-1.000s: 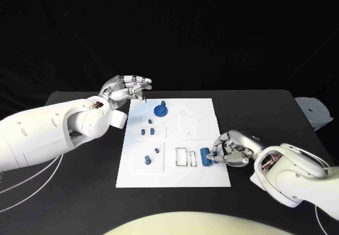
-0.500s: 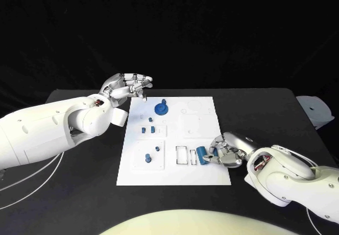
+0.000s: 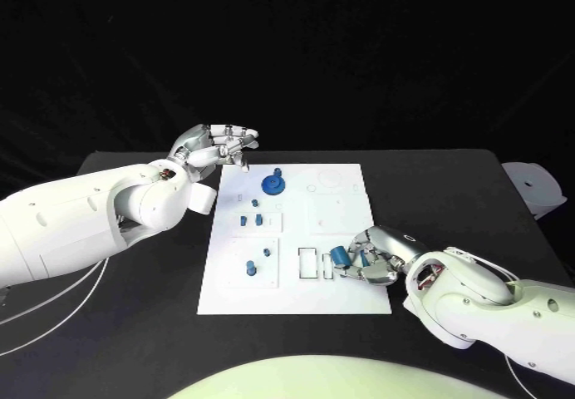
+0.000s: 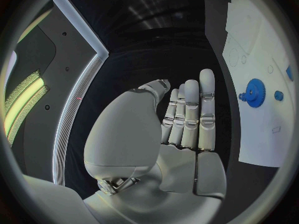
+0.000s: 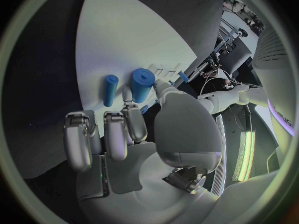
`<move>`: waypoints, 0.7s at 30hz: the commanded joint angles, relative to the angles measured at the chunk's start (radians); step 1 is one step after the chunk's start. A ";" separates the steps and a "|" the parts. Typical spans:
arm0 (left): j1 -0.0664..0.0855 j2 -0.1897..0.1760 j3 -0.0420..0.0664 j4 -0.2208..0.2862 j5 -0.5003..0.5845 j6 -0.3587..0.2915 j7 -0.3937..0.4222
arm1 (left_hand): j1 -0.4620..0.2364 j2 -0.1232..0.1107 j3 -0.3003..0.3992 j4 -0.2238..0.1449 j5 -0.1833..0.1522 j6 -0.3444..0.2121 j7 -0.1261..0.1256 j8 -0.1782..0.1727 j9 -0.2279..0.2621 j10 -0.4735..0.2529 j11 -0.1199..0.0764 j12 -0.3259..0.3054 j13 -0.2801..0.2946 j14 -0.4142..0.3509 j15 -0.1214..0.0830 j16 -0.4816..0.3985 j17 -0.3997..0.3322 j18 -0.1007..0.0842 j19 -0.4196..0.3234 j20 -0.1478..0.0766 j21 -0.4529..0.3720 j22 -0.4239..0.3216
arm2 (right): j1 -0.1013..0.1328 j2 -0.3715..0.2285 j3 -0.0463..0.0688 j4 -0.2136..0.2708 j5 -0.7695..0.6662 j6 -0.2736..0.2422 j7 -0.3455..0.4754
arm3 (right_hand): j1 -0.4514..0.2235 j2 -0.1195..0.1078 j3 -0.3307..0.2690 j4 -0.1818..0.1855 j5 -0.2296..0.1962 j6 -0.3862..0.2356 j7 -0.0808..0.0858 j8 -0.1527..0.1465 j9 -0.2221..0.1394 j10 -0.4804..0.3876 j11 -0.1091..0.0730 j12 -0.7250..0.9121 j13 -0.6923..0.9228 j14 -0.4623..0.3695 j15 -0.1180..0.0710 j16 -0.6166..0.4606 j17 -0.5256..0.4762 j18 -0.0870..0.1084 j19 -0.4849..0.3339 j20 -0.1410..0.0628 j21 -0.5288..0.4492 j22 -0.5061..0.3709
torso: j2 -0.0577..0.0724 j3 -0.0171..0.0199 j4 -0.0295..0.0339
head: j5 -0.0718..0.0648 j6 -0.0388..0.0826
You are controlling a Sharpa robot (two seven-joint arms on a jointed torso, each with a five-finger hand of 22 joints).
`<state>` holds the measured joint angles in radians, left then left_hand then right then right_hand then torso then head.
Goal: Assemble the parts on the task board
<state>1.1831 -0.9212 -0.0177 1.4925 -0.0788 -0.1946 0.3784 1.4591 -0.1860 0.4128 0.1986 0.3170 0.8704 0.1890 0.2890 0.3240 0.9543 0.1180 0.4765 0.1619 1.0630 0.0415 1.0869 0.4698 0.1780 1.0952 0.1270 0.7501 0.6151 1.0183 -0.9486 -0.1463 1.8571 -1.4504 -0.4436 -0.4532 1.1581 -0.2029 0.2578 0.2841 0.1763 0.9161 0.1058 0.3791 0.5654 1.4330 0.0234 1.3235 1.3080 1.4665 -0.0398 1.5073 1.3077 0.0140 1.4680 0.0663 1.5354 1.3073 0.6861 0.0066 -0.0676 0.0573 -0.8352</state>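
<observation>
Insertion step in hand: right robot hand (image 3: 374, 258) pinching blue cylinder (image 3: 341, 257) well above board (image 3: 347, 303) by its near-right slots, left robot hand (image 3: 219, 148) raised off far-left corner, fingers curled, holding nothing; next, judged: cylinder to be aligned and lowered.

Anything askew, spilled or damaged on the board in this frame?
Nothing stands out. The task board lies flat, the blue gear sits near its far end, and the right hand holds a blue cylinder.
</observation>
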 commanded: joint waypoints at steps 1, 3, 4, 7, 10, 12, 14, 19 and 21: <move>0.001 0.001 0.001 0.003 0.010 0.019 0.004 | -0.006 0.000 0.007 0.000 0.002 -0.002 -0.002 0.006 0.001 -0.004 0.001 0.004 0.002 -0.007 0.000 -0.004 -0.001 0.006 -0.006 0.000 -0.007 -0.002 | -0.007 0.008 -0.003 -0.004 -0.025 0.028 -0.037 | 0.001 0.002 -0.004 0.000 -0.003 -0.001 -0.004 0.002 -0.003 0.001 -0.001 0.000 0.058 0.072 -0.006 0.005 0.081 -0.006 0.091 -0.007 -0.001 0.253 | 0.001 -0.0007 0.0005 | 0.001 0.003; 0.001 0.000 0.001 0.003 0.010 0.019 0.003 | -0.006 0.000 0.007 0.000 0.002 -0.002 -0.002 0.006 0.001 -0.004 0.001 0.004 0.002 -0.007 0.000 -0.004 -0.001 0.006 -0.006 0.000 -0.007 -0.002 | -0.008 0.011 -0.003 -0.005 -0.026 0.029 -0.041 | 0.002 0.002 -0.005 -0.001 -0.003 -0.001 -0.004 0.002 -0.003 0.001 -0.001 -0.001 0.058 0.072 -0.006 0.005 0.080 -0.006 0.090 -0.007 -0.002 0.253 | 0.001 -0.0014 -0.0002 | 0.001 0.003; 0.001 0.000 0.001 0.003 0.010 0.019 0.003 | -0.008 0.000 0.007 0.000 0.002 -0.002 -0.002 0.006 0.002 -0.005 0.001 0.005 0.002 -0.007 0.000 -0.004 -0.001 0.006 -0.006 0.000 -0.007 -0.002 | -0.008 0.012 -0.003 -0.006 -0.027 0.030 -0.042 | 0.003 0.002 -0.005 -0.001 -0.003 0.000 -0.004 0.002 -0.003 0.000 -0.001 -0.001 0.058 0.072 -0.006 0.004 0.079 -0.006 0.090 -0.007 -0.003 0.253 | 0.000 -0.0014 -0.0011 | 0.001 0.003; 0.001 0.000 0.001 0.004 0.010 0.020 0.002 | -0.008 0.000 0.007 0.000 0.002 -0.002 -0.002 0.006 0.002 -0.005 0.001 0.005 0.002 -0.007 0.000 -0.004 -0.001 0.006 -0.006 0.000 -0.007 -0.002 | -0.009 0.014 -0.003 -0.008 -0.029 0.034 -0.046 | 0.010 0.003 -0.007 -0.002 0.001 0.000 -0.005 0.004 -0.003 0.000 -0.001 0.000 0.059 0.072 -0.006 0.005 0.080 -0.006 0.090 -0.007 -0.003 0.253 | 0.001 -0.0007 -0.0018 | 0.001 0.004; 0.001 -0.001 0.001 0.004 0.010 0.020 0.002 | -0.008 0.000 0.007 0.000 0.002 -0.002 -0.002 0.006 0.002 -0.005 0.001 0.005 0.002 -0.007 0.000 -0.003 -0.001 0.006 -0.006 0.000 -0.007 -0.002 | -0.009 0.015 -0.003 -0.009 -0.032 0.034 -0.051 | 0.032 0.011 -0.008 -0.007 0.011 0.002 -0.005 0.006 -0.002 0.000 -0.002 0.000 0.061 0.071 -0.007 0.005 0.080 -0.006 0.090 -0.007 -0.002 0.253 | 0.002 -0.0002 -0.0014 | 0.000 0.005; 0.001 -0.001 0.001 0.004 0.010 0.020 0.002 | -0.008 0.000 0.007 0.000 0.002 -0.002 -0.002 0.006 0.002 -0.005 0.001 0.005 0.002 -0.007 0.000 -0.003 -0.001 0.006 -0.006 0.000 -0.007 -0.002 | -0.009 0.015 -0.003 -0.010 -0.035 0.034 -0.055 | 0.044 0.015 -0.007 -0.011 0.014 0.002 -0.005 0.007 -0.003 0.000 -0.002 0.000 0.061 0.071 -0.007 0.005 0.080 -0.006 0.090 -0.007 -0.003 0.253 | 0.001 -0.0004 -0.0017 | -0.001 0.005; 0.001 -0.001 0.000 0.005 0.010 0.020 0.001 | -0.008 0.000 0.007 0.000 0.002 -0.002 -0.002 0.006 0.002 -0.005 0.001 0.005 0.002 -0.007 0.000 -0.003 -0.001 0.006 -0.006 0.000 -0.007 -0.002 | -0.009 0.015 -0.003 -0.010 -0.039 0.037 -0.065 | 0.085 0.024 0.005 -0.027 0.012 0.001 -0.004 0.007 -0.005 0.000 -0.002 0.001 0.063 0.071 -0.007 0.005 0.081 -0.006 0.090 -0.007 -0.002 0.253 | 0.000 -0.0008 -0.0012 | -0.003 0.003; 0.001 -0.002 0.000 0.006 0.010 0.019 0.001 | -0.008 0.000 0.008 0.000 0.002 -0.002 -0.002 0.007 0.002 -0.005 0.000 0.006 0.002 -0.007 0.000 -0.003 -0.001 0.006 -0.006 0.000 -0.007 -0.002 | -0.009 0.013 -0.003 -0.010 -0.027 0.049 -0.078 | 0.170 0.028 0.062 -0.078 0.028 0.008 -0.008 0.006 -0.012 -0.002 -0.006 0.000 0.066 0.071 -0.011 0.005 0.081 -0.006 0.090 -0.009 -0.003 0.253 | 0.001 -0.0011 -0.0006 | -0.007 0.004; 0.001 -0.003 0.000 0.006 0.010 0.019 0.001 | -0.008 0.000 0.008 0.000 0.002 -0.002 -0.002 0.007 0.002 -0.005 0.000 0.006 0.002 -0.007 0.000 -0.003 -0.001 0.006 -0.006 0.000 -0.007 -0.002 | -0.009 0.010 -0.003 -0.004 -0.010 0.035 -0.080 | 0.191 0.022 0.101 -0.098 0.063 0.016 -0.007 0.004 -0.019 0.000 -0.006 0.004 0.071 0.072 -0.011 0.007 0.086 -0.006 0.090 -0.011 -0.001 0.253 | 0.001 -0.0010 -0.0005 | -0.007 0.003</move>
<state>1.1830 -0.9246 -0.0179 1.4952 -0.0747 -0.1918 0.3751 1.4591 -0.1859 0.4128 0.1986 0.3170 0.8704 0.1890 0.2889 0.3248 0.9543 0.1181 0.4764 0.1626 1.0630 0.0415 1.0869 0.4699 0.1779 1.0952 0.1270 0.7463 0.6142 1.0204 -0.9366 -0.1388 1.8567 -1.4771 -0.4500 -0.4879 1.3166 -0.1994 0.2667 0.2728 0.2293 0.9164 0.1087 0.3793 0.5455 1.4329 0.0235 1.3235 1.3078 1.4666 -0.0470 1.5102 1.3075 0.0141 1.4643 0.0626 1.5354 1.3079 0.6868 0.0057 -0.0686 0.0513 -0.8313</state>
